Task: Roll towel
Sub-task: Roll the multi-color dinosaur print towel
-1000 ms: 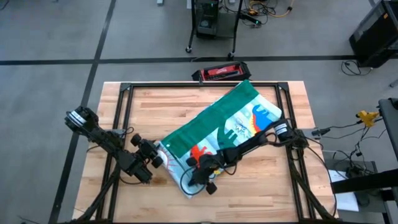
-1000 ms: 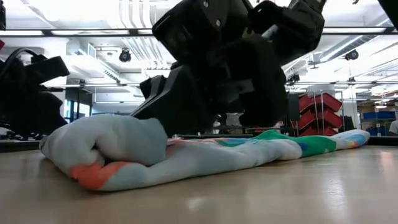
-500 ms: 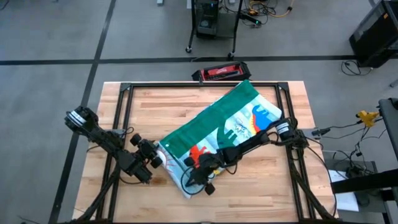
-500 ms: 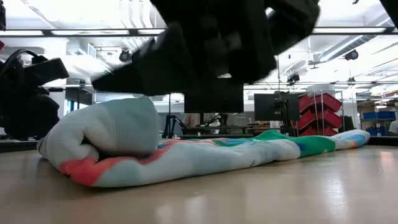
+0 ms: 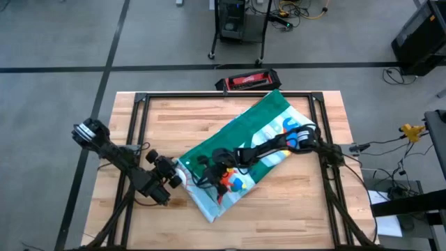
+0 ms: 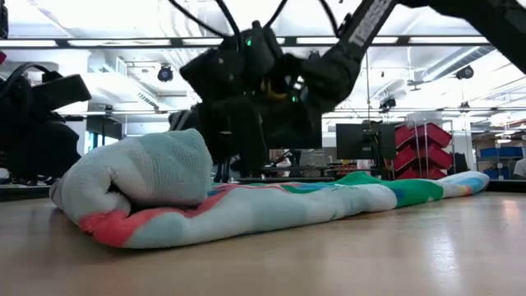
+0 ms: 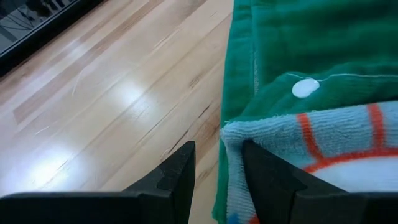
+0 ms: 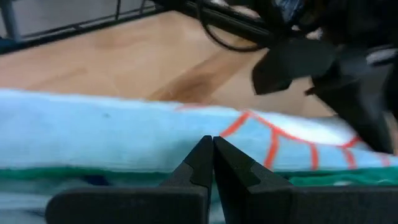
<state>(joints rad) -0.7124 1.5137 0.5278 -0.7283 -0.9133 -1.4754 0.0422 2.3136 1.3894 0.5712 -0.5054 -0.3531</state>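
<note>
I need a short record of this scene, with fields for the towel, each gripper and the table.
towel: the towel lies diagonally on the table, green back folded over the printed face; the near end is rolled into a small bulge
right gripper: the right gripper is above the towel near the rolled end, fingers closed together, holding nothing
left gripper: the left gripper is beside the towel's rolled end, fingers open, at the towel's edge
table: the wooden table with a black frame
</note>
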